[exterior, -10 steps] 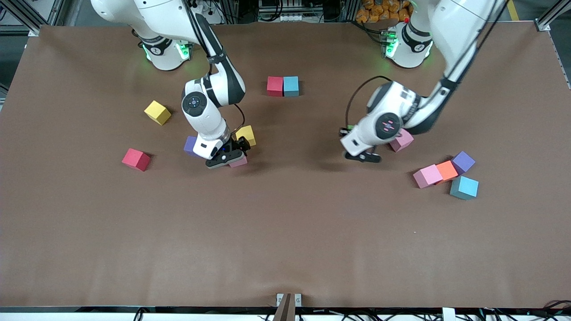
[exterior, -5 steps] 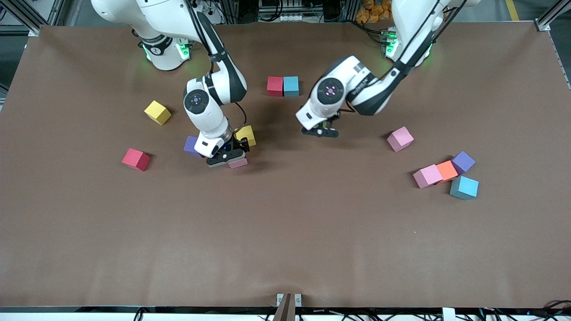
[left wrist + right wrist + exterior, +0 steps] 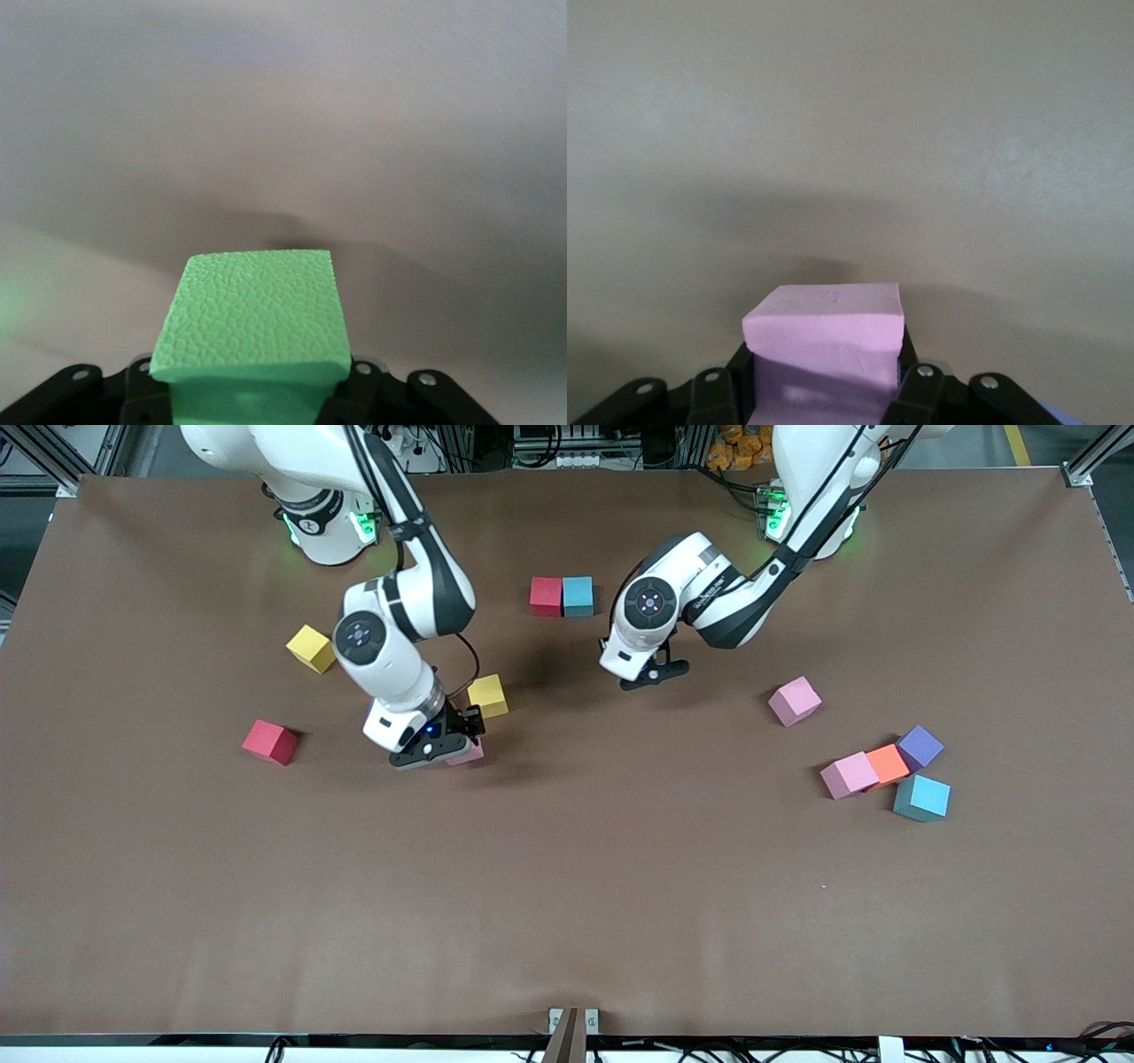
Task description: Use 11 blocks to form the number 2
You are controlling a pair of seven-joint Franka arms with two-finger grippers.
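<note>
Right, I'm seeing a red block [image 3: 547,596] and a light blue block [image 3: 578,596] touching side by side near the robots' bases. My left gripper [image 3: 654,675] is hanging over bare mat just beside that pair, fingers clamped on a pebbly green block [image 3: 250,320]. My right gripper [image 3: 436,751] is pinching a smooth pink block [image 3: 826,337] low over the table [image 3: 567,886], with a yellow block [image 3: 488,695] just beside it. Toward the left arm's end, a pink, orange, purple and blue cluster [image 3: 886,771] is sitting well clear. Open brown matte surface is stretching wide under both grippers toward the front camera.
</note>
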